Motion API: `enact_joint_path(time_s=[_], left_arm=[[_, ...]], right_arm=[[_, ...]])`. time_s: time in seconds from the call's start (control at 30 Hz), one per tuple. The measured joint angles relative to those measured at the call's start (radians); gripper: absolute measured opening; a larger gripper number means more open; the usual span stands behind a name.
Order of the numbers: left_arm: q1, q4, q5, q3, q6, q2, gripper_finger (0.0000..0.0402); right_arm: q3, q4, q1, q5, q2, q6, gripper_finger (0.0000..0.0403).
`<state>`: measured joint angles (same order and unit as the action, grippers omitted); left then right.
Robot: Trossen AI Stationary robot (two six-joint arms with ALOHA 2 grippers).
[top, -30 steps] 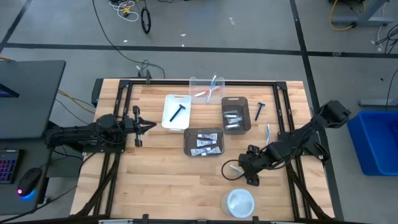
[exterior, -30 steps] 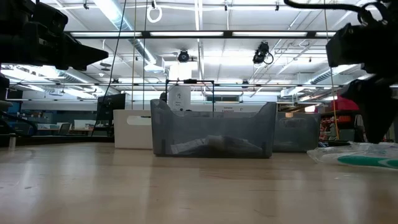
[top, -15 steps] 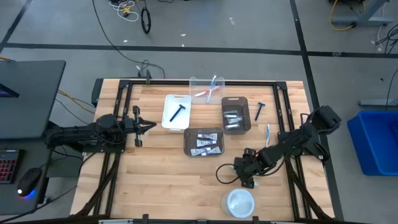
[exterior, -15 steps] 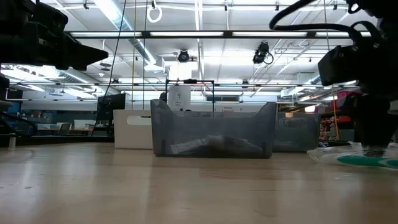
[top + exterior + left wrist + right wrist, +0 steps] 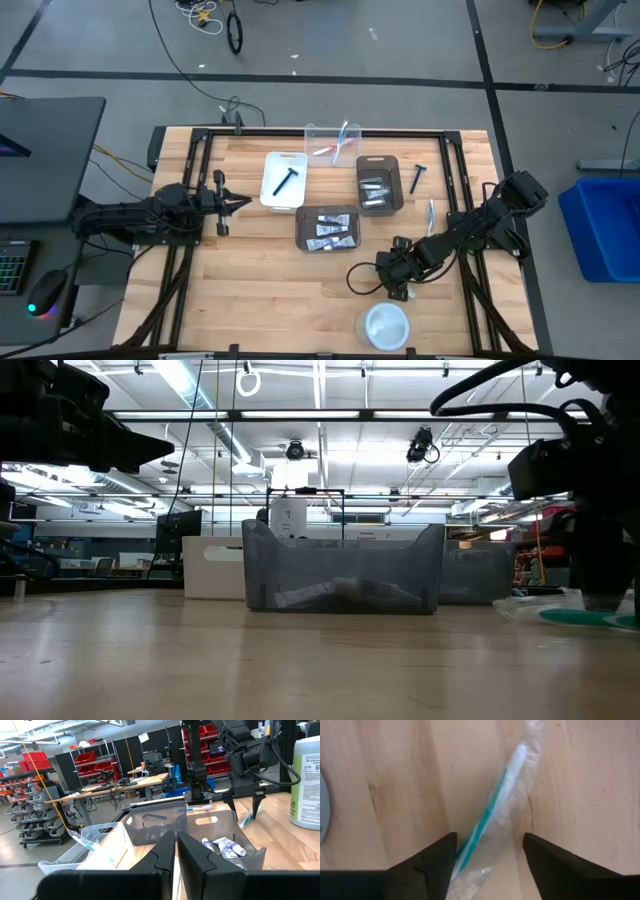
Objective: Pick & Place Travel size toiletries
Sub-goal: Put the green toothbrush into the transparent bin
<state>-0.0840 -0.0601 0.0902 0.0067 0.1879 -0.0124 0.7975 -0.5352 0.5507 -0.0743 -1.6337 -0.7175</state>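
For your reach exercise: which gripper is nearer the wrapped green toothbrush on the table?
Right. The right gripper is open right over the toothbrush, one finger on either side. The left gripper waits far off at the table's left side.

Bins [image 5: 327,228], round white tub [image 5: 386,326] on table [image 5: 250,290]
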Motion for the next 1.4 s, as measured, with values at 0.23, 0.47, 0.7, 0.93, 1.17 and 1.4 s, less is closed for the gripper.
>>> enact_joint_path(time_s=[0.23, 0.47, 0.7, 0.93, 1.17, 1.4], left_arm=[[0.0, 0.0, 0.0, 0.0, 0.0, 0.0, 0.0027], [0.0, 0.0, 0.0, 0.0, 0.0, 0.0, 0.0027], [0.0, 0.0, 0.0, 0.0, 0.0, 0.0, 0.0027], [0.0, 0.0, 0.0, 0.0, 0.0, 0.0, 0.0027], [0.0, 0.0, 0.0, 0.0, 0.0, 0.0, 0.0027], [0.0, 0.0, 0.0, 0.0, 0.0, 0.0, 0.0027]], right_arm=[[-0.002, -0.015, -0.002, -0.001, -0.001, -0.02, 0.0174], [-0.003, -0.017, -0.002, 0.008, 0.004, -0.023, 0.0135], [-0.008, -0.019, 0.003, 0.035, 0.037, -0.027, 0.0108], [-0.008, -0.018, 0.002, 0.031, 0.039, -0.023, 0.0072], [-0.007, -0.042, 0.002, 0.031, 0.048, -0.017, 0.0042], [-0.006, -0.069, -0.001, 0.022, 0.104, 0.022, 0.0036]])
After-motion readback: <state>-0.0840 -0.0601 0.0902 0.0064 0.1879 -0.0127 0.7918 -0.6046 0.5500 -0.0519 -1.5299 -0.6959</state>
